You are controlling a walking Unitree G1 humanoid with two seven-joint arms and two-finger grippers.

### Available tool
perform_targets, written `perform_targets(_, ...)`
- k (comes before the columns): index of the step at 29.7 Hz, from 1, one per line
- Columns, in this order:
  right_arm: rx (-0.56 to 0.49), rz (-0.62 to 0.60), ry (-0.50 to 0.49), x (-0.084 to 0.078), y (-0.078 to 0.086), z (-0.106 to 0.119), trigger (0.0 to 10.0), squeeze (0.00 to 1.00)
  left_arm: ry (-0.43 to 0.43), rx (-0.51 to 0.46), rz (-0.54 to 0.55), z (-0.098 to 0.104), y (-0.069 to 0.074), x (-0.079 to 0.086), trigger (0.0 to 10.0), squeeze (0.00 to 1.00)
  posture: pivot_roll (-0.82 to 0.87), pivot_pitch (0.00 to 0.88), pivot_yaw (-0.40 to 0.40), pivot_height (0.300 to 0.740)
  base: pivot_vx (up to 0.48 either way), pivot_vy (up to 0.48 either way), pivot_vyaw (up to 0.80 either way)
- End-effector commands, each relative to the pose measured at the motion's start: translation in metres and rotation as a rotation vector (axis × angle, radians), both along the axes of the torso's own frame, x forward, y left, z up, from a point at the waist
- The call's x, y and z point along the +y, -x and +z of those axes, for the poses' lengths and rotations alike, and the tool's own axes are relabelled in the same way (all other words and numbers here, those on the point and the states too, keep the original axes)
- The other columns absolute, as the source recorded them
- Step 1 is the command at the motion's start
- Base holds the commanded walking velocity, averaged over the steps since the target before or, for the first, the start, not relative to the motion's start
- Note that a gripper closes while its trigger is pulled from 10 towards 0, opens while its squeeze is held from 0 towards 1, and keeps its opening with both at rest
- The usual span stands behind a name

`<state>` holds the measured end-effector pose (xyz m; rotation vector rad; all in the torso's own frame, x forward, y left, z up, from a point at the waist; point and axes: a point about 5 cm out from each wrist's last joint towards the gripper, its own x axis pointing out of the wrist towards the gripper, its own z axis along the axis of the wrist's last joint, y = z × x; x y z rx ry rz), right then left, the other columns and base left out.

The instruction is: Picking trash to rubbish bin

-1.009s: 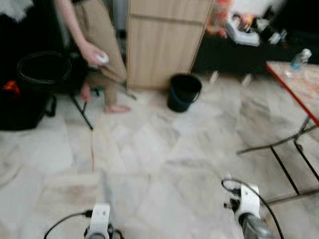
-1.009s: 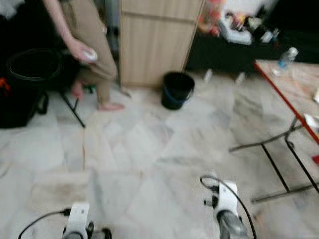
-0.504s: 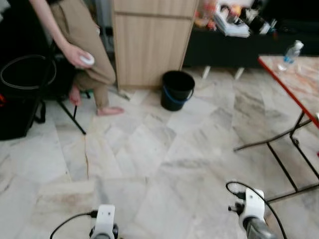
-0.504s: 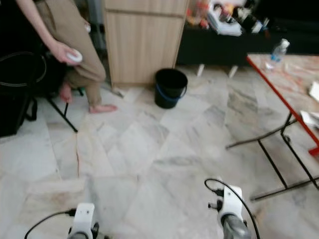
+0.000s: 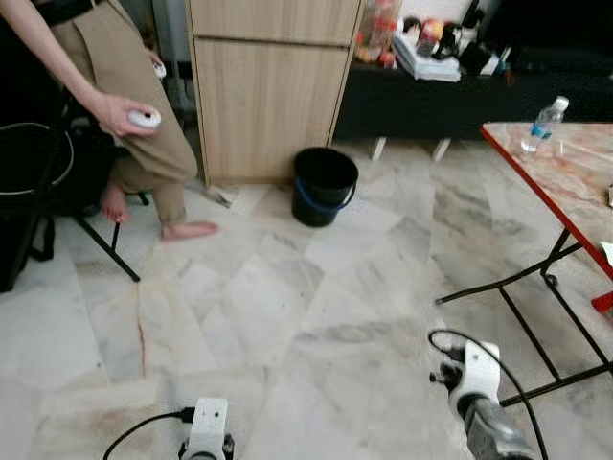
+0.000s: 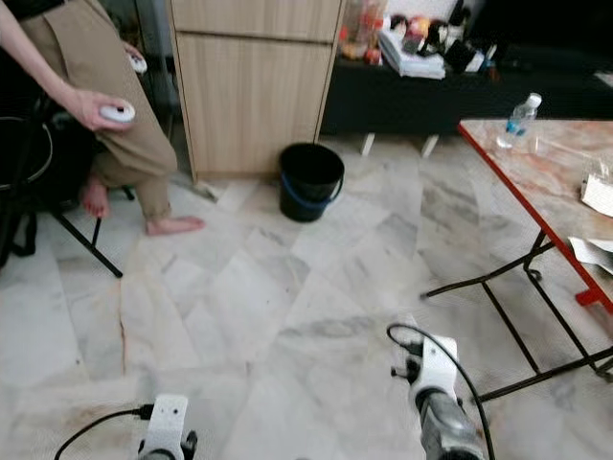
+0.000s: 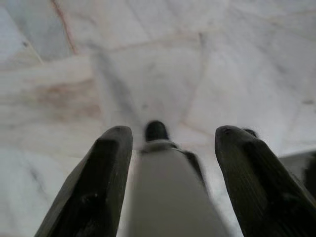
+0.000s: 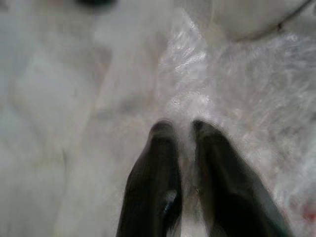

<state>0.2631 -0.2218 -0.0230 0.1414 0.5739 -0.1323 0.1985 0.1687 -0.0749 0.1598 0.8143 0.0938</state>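
Landmark: black bucket (image 5: 324,185), standing upright on the pale marble floor (image 5: 287,316), just in front of the wooden cabinet (image 5: 273,86) and near its right corner. Far to the left of the bucket: a black round-rimmed stand (image 5: 34,158), partly cut off by the frame edge. Between that and the bucket: a barefoot person in tan trousers (image 5: 134,115), one hand (image 5: 120,115) holding a small white round object (image 5: 145,119). Behind and to the right of the bucket: a low dark shelf (image 5: 431,91) carrying books and mixed items, too small to tell apart. Well to the right of the bucket: a red-edged tabletop (image 5: 565,182) on a black folding frame, with a clear plastic bottle (image 5: 544,123) upright near its far corner and paper scraps (image 6: 601,196) nearer the robot. Nearest the camera, well apart from the bucket: left gripper (image 7: 170,143) low over the floor, fingers (image 7: 106,163) spread wide, holding nothing. Right gripper (image 8: 183,129) low as well, fingers (image 8: 158,163) drawn narrow with a slim gap, over crinkled clear plastic (image 8: 237,94); whether they touch it, cannot tell.
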Motion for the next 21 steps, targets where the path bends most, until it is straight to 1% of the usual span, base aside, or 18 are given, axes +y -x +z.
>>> perform_targets(1,-0.031,-0.003,-0.004,-0.004,-0.002,0.004,10.0,0.0,-0.006,0.007,-0.041,-0.002,0.004,-0.006,10.0,0.0,-0.05,0.179,-0.168,0.74,0.0,0.0,0.0)
perform_targets(2,-0.031,-0.003,-0.004,-0.004,-0.002,0.004,10.0,0.0,-0.006,0.007,-0.041,-0.002,0.004,-0.006,10.0,0.0,-0.05,0.179,-0.168,0.74,0.0,0.0,0.0)
perform_targets(4,-0.067,0.042,0.0,0.003,-0.013,0.012,10.0,0.0,-0.012,0.001,-0.064,0.0,-0.001,-0.008,10.0,0.0,-0.07,0.175,-0.168,0.74,0.0,0.0,0.0)
perform_targets(8,-0.075,0.063,-0.003,0.007,-0.017,0.015,10.0,0.0,-0.012,0.0,-0.077,0.001,-0.003,-0.012,10.0,0.0,-0.07,0.171,-0.174,0.74,0.0,0.0,0.0)
perform_targets(16,-0.047,0.078,0.007,0.009,-0.014,0.011,10.0,0.0,-0.009,0.001,-0.075,0.001,-0.003,-0.015,10.0,0.0,-0.07,0.169,-0.186,0.74,0.0,0.0,0.0)
perform_targets(17,-0.027,0.088,0.011,0.01,-0.01,0.007,10.0,0.0,-0.007,0.002,-0.065,0.0,-0.002,-0.014,10.0,0.0,-0.1,0.174,-0.213,0.74,0.0,0.0,0.0)
perform_targets(21,0.005,0.107,0.027,0.009,-0.005,0.002,10.0,0.0,-0.002,0.003,-0.059,-0.001,-0.001,-0.014,10.0,0.0,-0.1,0.174,-0.231,0.74,0.0,0.0,0.0)
